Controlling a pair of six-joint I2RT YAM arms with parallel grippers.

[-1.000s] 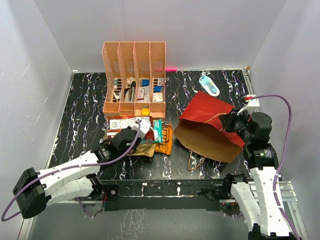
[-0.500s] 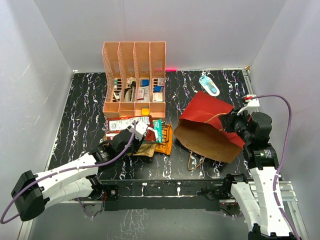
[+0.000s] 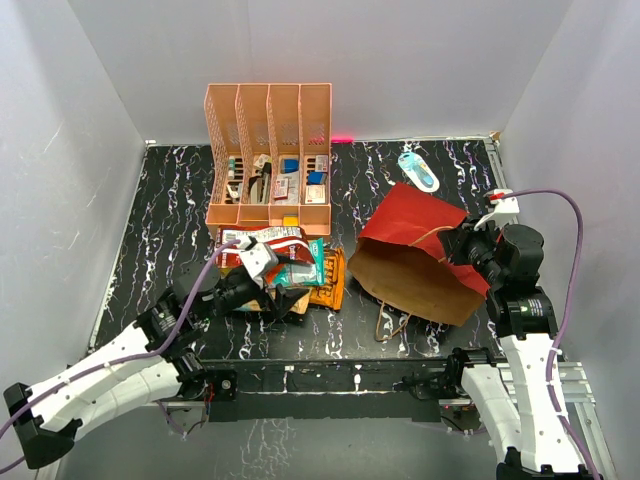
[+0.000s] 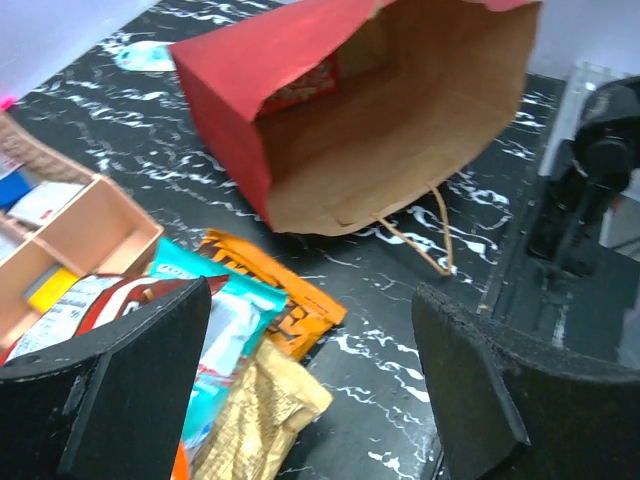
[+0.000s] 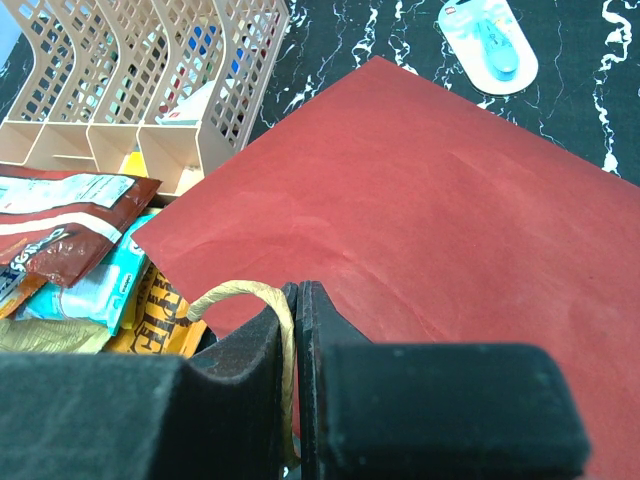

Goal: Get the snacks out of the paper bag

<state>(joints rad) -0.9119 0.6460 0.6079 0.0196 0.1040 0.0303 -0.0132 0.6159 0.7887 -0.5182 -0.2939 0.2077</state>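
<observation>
The paper bag (image 3: 415, 235) lies on its side right of centre, dark red outside, its brown mouth (image 4: 400, 130) facing the front. My right gripper (image 5: 298, 320) is shut on the bag's thin loop handle (image 5: 245, 294) at the upper rim. An orange-red packet (image 4: 300, 90) shows deep inside the bag. Left of the bag lies a pile of snacks: a red chip bag (image 3: 265, 240), a teal-white packet (image 4: 225, 320), a flat orange packet (image 4: 280, 300) and a gold chip bag (image 4: 255, 410). My left gripper (image 4: 310, 400) hangs open well above the pile, holding nothing.
A peach slotted organiser (image 3: 268, 160) full of small items stands behind the pile. A light-blue-and-white oval packet (image 3: 418, 170) lies at the back right. The bag's second handle (image 3: 388, 325) trails on the black marbled table (image 3: 160, 230) near the front rail.
My left gripper has opened, left the red chip bag on the pile, and risen. The right gripper and the bag have not moved.
</observation>
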